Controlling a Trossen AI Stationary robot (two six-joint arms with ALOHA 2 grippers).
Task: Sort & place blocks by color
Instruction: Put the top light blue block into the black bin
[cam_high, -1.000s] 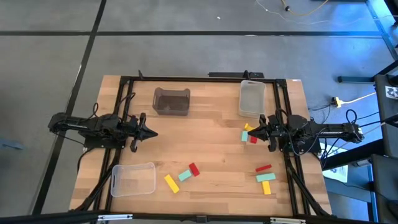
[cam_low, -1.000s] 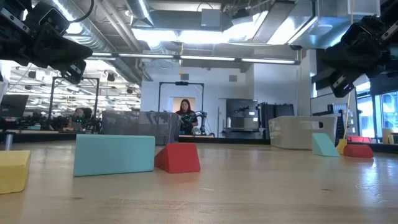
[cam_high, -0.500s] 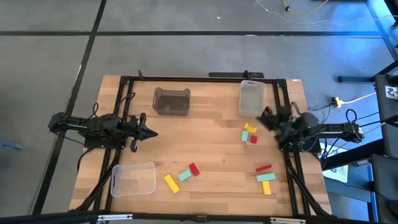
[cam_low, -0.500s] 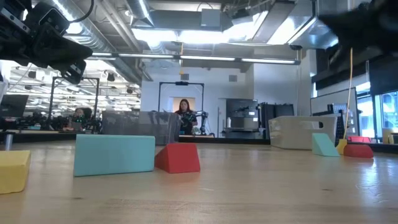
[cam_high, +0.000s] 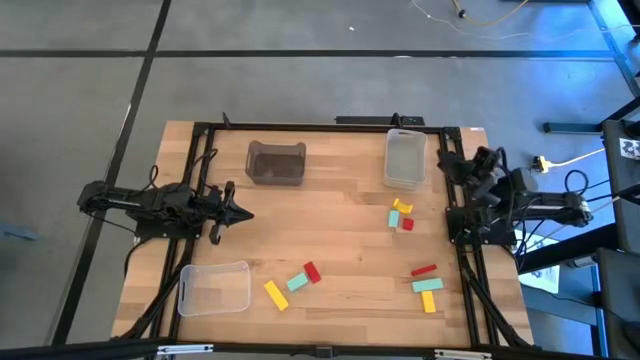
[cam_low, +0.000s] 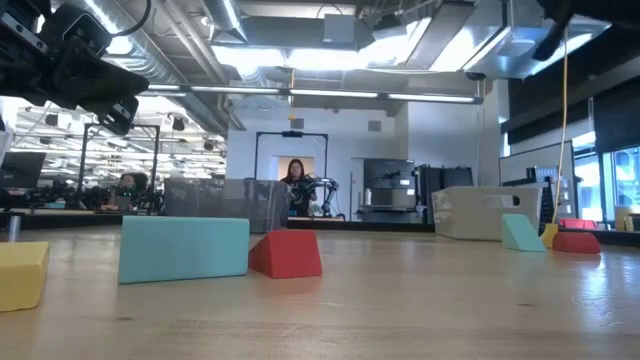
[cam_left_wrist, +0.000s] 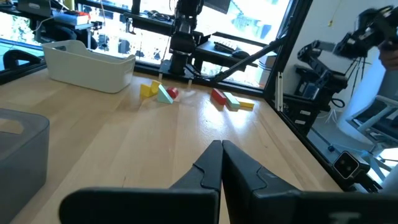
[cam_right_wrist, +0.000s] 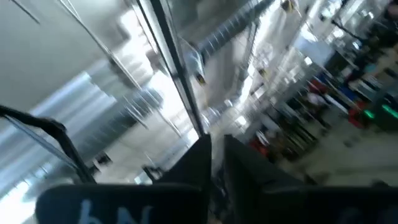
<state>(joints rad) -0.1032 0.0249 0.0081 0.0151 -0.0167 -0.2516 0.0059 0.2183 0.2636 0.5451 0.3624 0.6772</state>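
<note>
So my right gripper (cam_high: 447, 164) is moving up high at the right edge of the wooden table (cam_high: 340, 200), tilted toward the ceiling, fingers pinched together with nothing in them. The nearest pieces are the little cluster of yellow, mint green and red flat blocks (cam_high: 401, 214), which sits in toward the table middle and a bit nearer the front edge from that gripper. The clear plastic bin (cam_high: 405, 158) is just beside it on the table side.

A second trio of blocks (cam_high: 426, 286) lies near the front right corner, red and mint roughly across the table, yellow pointing front to back; also right-arm territory, I'd say. The third bunch (cam_high: 291, 284) is front centre, next to the other clear bin (cam_high: 213, 288), with those blocks lying diagonally.

Left gripper (cam_high: 240, 213) hovers at mid-left, fingers closed and empty, pointing across the table. It's closer to that front-centre bunch. The dark smoky bin (cam_high: 275, 162) is at the back.

My read: the right arm has to swing down first.
</note>
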